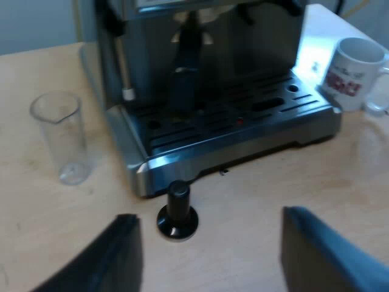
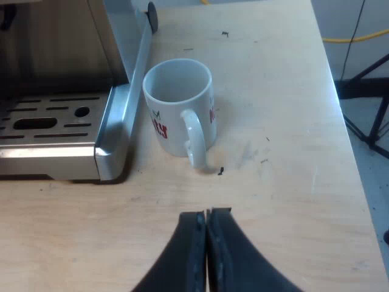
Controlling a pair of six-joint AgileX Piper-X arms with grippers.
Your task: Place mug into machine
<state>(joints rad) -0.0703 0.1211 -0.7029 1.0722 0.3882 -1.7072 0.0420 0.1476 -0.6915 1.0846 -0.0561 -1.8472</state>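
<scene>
A white mug (image 2: 178, 106) with red lettering stands upright and empty on the wooden table, just beside the espresso machine's drip tray corner (image 2: 109, 152), its handle turned toward my right gripper. My right gripper (image 2: 206, 222) is shut, its fingers pressed together with nothing between them, a short way from the handle. The mug (image 1: 352, 73) also stands beside the machine's (image 1: 213, 79) drip tray in the left wrist view. My left gripper (image 1: 209, 237) is open, wide apart, low over the table in front of the machine, empty.
A tamper with a black knob (image 1: 177, 210) stands on the table at the drip tray's front edge, between my left fingers and the machine. A clear measuring glass (image 1: 61, 137) stands beside the machine. The table edge (image 2: 340, 103) runs past the mug.
</scene>
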